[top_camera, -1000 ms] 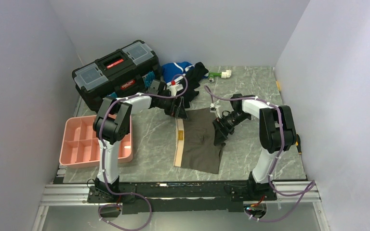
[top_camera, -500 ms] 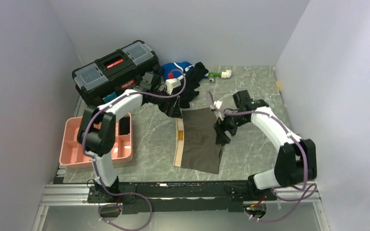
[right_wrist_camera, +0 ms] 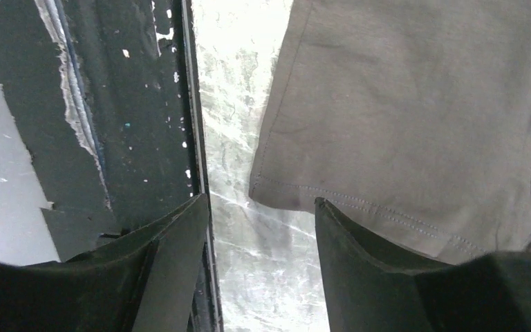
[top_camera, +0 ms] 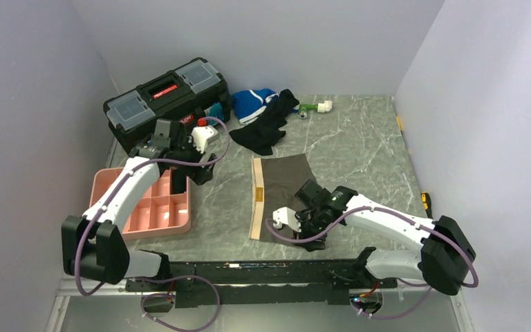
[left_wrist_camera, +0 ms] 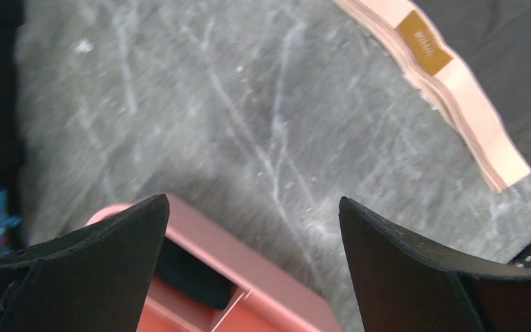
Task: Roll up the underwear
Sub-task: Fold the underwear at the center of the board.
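One pair of dark grey-brown fabric briefs [top_camera: 290, 183] with wide beige-tan elastic waistband [top_camera: 256, 197] lies flat on grey marble table [top_camera: 359, 152], mid-table between two arms, waistband on left. Right gripper [right_wrist_camera: 261, 200]: claw spread, not pinching, near hem corner lying in gap below. Left gripper [left_wrist_camera: 251, 204]: claw spread wide, holding nothing, above far corner of one pink plastic compartment tray [top_camera: 145, 229]. Far side: one black toolbox [top_camera: 166, 104], one plain black garment [top_camera: 266, 131], one blue-and-white garment [top_camera: 252, 104].
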